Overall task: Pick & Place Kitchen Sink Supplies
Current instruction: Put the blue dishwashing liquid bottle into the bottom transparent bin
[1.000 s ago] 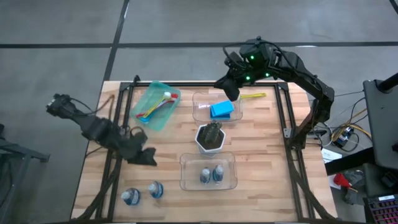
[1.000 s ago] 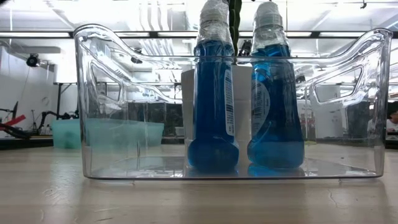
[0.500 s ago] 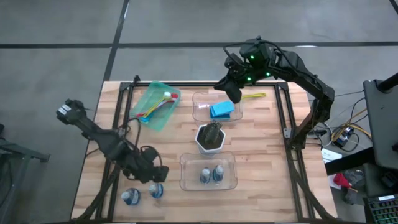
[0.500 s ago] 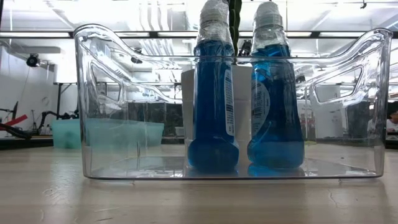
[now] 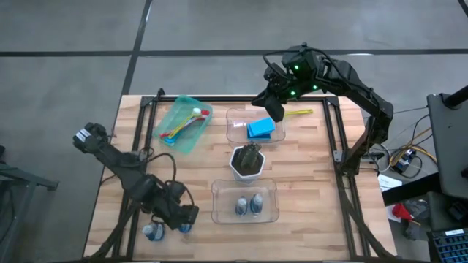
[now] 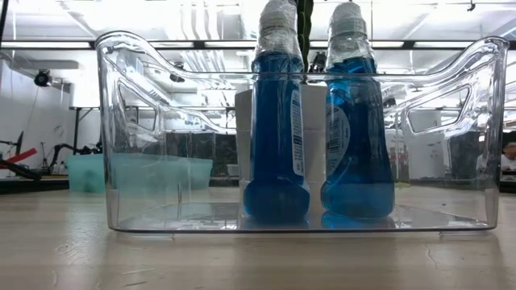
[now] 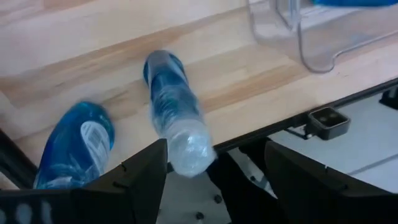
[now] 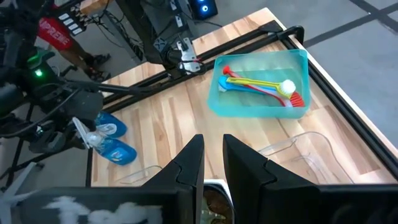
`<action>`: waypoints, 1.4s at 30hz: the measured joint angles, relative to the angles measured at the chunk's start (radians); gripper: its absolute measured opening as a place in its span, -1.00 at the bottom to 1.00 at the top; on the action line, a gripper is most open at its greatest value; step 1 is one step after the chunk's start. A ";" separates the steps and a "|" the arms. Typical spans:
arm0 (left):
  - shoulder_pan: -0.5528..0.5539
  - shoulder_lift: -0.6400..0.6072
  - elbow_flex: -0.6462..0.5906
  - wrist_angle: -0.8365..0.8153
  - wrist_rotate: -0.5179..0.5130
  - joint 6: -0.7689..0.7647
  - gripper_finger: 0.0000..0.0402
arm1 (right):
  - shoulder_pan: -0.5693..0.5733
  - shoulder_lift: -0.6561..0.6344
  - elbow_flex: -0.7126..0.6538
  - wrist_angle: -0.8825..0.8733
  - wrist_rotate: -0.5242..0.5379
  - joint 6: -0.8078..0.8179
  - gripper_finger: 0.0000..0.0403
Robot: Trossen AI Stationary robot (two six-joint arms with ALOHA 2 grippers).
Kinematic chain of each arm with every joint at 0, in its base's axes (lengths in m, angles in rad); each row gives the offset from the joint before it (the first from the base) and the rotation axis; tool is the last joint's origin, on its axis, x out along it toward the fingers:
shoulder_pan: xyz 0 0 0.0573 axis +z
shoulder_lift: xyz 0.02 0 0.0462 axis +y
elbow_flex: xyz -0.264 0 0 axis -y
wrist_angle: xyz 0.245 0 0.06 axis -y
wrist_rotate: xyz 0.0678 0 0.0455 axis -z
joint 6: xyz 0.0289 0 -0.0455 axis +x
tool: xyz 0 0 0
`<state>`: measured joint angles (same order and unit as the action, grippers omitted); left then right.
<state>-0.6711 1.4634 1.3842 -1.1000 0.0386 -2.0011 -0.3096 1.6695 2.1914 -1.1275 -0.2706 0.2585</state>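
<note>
Wooden table [image 5: 307, 183], left tool [image 5: 183, 218] lowered over bottle [image 7: 177, 118]

My overhead camera looks straight down on the whole table [image 5: 307, 190], while the low one sits at tabletop height, pressed close against the clear bin [image 6: 129, 121] and facing level through its two bottles [image 6: 278, 121] into the room behind. The camera on my left wrist looks past my left claw [image 7: 214, 174] from close by at the two loose bottles [image 7: 177, 118] ahead of it near the table edge. My right wrist camera looks from high and far past my right claw [image 8: 212, 165] across the table, catching the green tray [image 8: 264, 90] and those same loose bottles, which the overhead view also shows.
</note>
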 joint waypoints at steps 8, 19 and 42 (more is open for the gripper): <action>-0.036 0.040 0.010 0.002 -0.001 -0.040 0.30 | 0.000 0.000 0.000 -0.003 0.000 -0.028 -0.72; -0.042 0.052 0.009 -0.031 0.016 -0.051 0.30 | 0.000 0.000 0.000 -0.004 0.000 -0.034 -0.72; -0.053 0.064 0.002 -0.039 0.038 -0.033 0.29 | 0.000 0.000 0.000 -0.006 0.001 -0.034 -0.72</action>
<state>-0.7238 1.5277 1.3865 -1.1390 0.0770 -2.0343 -0.3096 1.6695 2.1914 -1.1336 -0.2699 0.2249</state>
